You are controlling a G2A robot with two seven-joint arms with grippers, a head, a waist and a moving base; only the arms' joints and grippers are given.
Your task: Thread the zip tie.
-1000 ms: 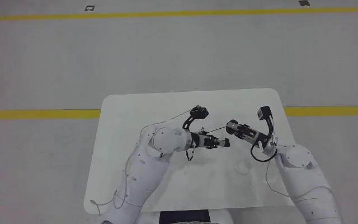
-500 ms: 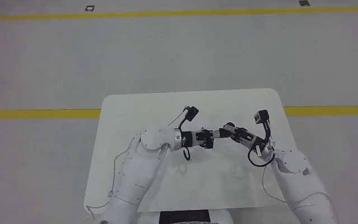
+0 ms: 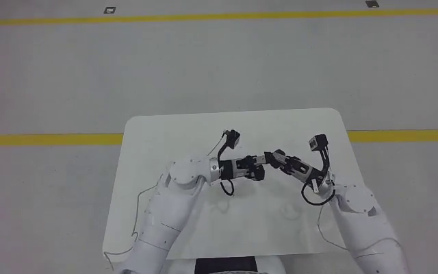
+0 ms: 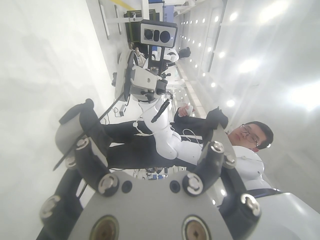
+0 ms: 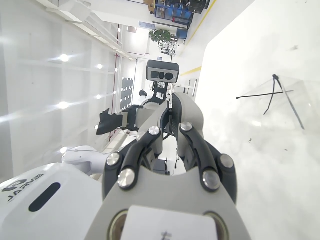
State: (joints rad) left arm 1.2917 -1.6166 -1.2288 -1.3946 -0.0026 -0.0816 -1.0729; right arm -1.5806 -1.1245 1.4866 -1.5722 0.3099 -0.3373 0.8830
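Left wrist view: the thin black plastic zip tie [image 4: 73,148] is laid against the wide-open, empty left gripper [image 4: 147,116]; it could be pushed away by off-centre closing.

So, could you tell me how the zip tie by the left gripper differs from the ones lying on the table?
The zip tie by the left gripper runs straight along one finger, off the table; the loose zip ties lie flat on it. The zip tie at the gripper is alone; the loose zip ties cross each other, and one curves. All are thin and black.
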